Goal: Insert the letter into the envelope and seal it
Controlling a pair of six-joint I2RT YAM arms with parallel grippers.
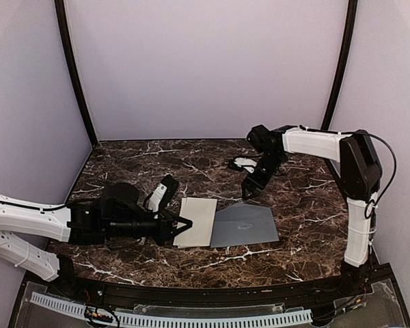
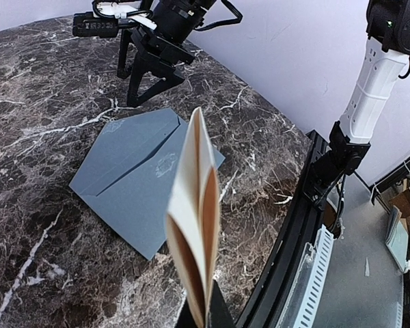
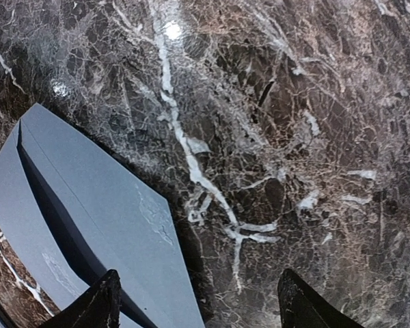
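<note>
cream letter [image 2: 195, 225] clamped in left tool [image 1: 181, 224], seemingly folded; right tool [image 3: 198, 304] apart near envelope [image 3: 89, 205]

No writing, label, brand, number or sign can be read in any view. The envelope [image 1: 244, 225] bears only a faint smudge and the letter [image 1: 197, 221] shows blank.
</note>
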